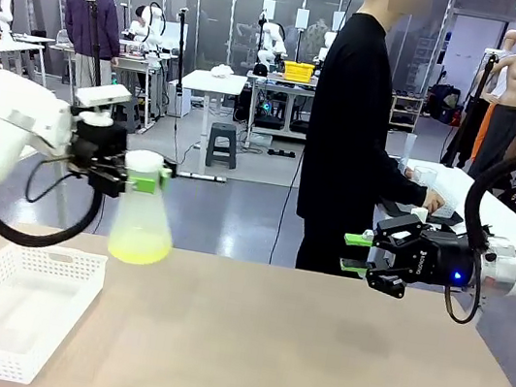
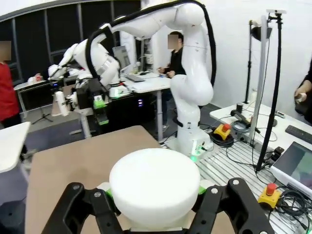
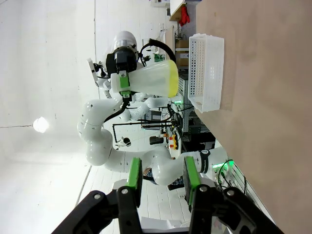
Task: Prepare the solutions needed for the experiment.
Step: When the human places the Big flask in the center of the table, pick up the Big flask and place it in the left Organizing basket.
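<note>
My left gripper [image 1: 140, 178] is shut on the neck of a frosted white conical flask [image 1: 142, 219], which hangs upright above the table's left part. The solutions [image 1: 139, 251] are a shallow pale yellow-green layer in its base. In the left wrist view the flask [image 2: 155, 185] bulges between my left gripper's [image 2: 155, 197] black fingers. My right gripper [image 1: 357, 252] hovers over the table's far right, pointing left, open, with nothing between its green pads. The right wrist view, rolled sideways, has the right gripper [image 3: 162, 179] open and the flask [image 3: 148, 80] with the solutions [image 3: 171, 78] farther off.
A white perforated basket [image 1: 4, 310] lies at the table's [image 1: 291, 356] near left corner, below the flask; it is also in the right wrist view [image 3: 207, 73]. A person in black [image 1: 348, 119] stands beyond the far edge, one hand [image 1: 431, 199] on a neighbouring desk.
</note>
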Controlling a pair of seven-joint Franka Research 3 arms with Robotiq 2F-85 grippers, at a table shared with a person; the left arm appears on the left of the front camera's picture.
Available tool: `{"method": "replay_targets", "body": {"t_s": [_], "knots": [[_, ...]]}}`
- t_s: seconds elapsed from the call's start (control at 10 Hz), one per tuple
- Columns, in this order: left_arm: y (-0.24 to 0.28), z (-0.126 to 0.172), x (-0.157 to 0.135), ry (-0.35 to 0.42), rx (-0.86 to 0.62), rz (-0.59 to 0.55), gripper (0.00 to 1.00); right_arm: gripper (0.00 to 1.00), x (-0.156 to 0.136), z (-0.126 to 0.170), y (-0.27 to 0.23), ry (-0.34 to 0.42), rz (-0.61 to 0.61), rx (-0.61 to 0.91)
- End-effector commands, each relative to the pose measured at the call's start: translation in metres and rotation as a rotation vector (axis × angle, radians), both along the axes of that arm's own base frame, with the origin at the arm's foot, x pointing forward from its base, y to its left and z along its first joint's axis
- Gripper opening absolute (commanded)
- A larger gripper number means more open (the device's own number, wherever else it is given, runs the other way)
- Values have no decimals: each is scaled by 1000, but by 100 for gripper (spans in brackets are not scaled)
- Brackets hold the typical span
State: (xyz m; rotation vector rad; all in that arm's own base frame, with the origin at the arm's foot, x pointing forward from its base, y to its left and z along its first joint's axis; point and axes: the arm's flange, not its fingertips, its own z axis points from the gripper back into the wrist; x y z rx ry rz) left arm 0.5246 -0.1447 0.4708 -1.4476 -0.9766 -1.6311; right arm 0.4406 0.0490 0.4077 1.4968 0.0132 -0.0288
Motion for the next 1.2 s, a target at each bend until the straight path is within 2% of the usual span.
{"method": "replay_targets", "body": {"t_s": [0.0,0.3,0.5,0.8,1.1], "knots": [[45,6,-23,-48,-48,74,0,45,-2,1,0,-3,4,-1],[138,2,-52,-111,-62,256,0,45,-2,1,0,-3,4,-1],[189,-12,-69,-84,-100,374,0,45,-2,1,0,-3,4,-1],[233,-36,-78,-59,-134,450,0,45,-2,1,0,-3,4,-1],[253,-70,-66,-32,-152,455,0,45,-2,1,0,-3,4,-1]]}}
